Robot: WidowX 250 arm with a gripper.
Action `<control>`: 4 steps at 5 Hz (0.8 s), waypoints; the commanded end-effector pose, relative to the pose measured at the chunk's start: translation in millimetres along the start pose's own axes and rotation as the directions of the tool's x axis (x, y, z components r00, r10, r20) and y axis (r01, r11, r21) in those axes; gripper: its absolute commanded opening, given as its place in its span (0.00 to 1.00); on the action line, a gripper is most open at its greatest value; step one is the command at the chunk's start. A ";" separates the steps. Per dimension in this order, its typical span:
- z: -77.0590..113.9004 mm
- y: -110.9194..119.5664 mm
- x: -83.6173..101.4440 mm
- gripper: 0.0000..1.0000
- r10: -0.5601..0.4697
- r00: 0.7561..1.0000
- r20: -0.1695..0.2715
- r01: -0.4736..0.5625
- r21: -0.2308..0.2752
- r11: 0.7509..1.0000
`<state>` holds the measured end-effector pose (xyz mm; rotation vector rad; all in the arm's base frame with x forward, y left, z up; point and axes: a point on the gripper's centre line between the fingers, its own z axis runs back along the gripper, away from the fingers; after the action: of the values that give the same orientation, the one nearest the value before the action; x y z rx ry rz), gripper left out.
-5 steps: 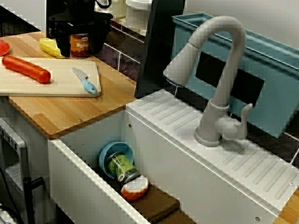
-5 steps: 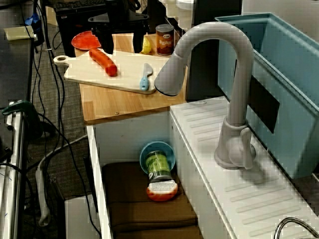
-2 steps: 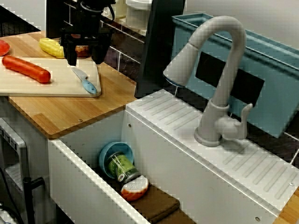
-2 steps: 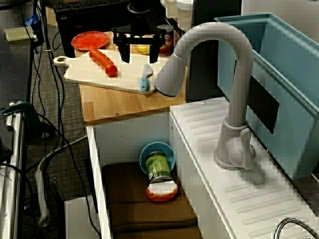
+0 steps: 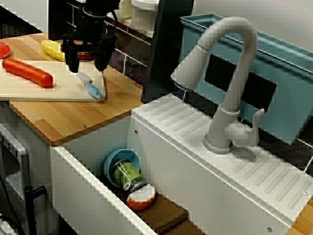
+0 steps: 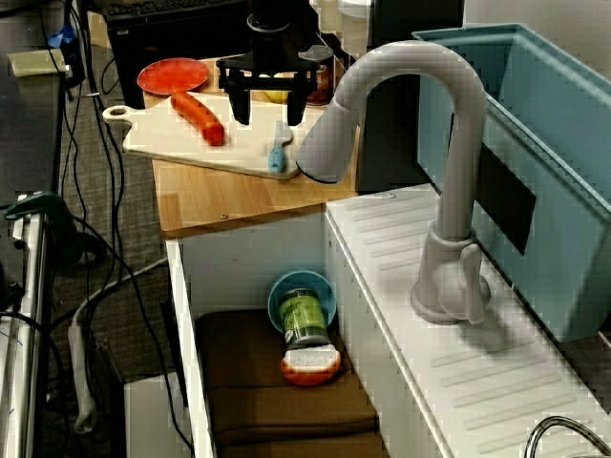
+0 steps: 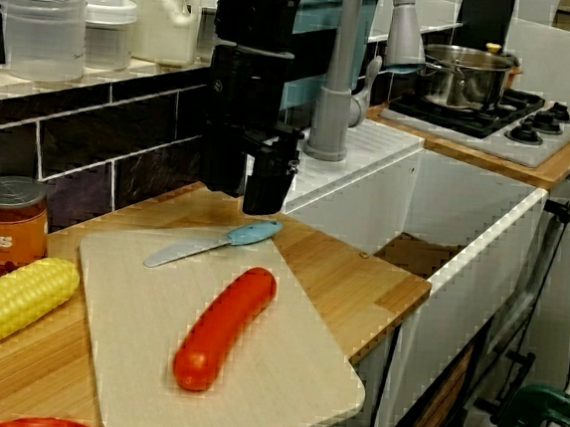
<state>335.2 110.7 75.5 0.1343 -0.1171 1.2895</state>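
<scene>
A red sausage (image 7: 223, 328) lies along the middle of the wooden cutting board (image 7: 281, 373), which sits at the front edge of the surface (image 7: 359, 280). Near the back edge, a corn cob (image 7: 8, 301) lies just beside a tin can (image 7: 6, 226). In the sink (image 5: 83, 191), a green jar (image 5: 126, 177) lies on its side with one end in a blue bowl (image 5: 113, 159), over a brown mat (image 5: 168, 215). A grey faucet (image 5: 230, 78) stands behind the sink. A pot (image 7: 464, 77) is on the stove (image 7: 532, 130).
</scene>
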 end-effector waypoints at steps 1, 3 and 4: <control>10.5 16.9 -2.2 1.00 0.039 0.999 0.029 -0.037 -0.054 0.998; -2.0 18.0 -13.8 1.00 0.062 0.997 0.037 -0.059 -0.059 0.996; -13.1 10.7 -19.5 1.00 0.102 0.994 0.043 -0.099 -0.050 0.994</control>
<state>326.6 98.9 47.6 0.1309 -0.1590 1.3754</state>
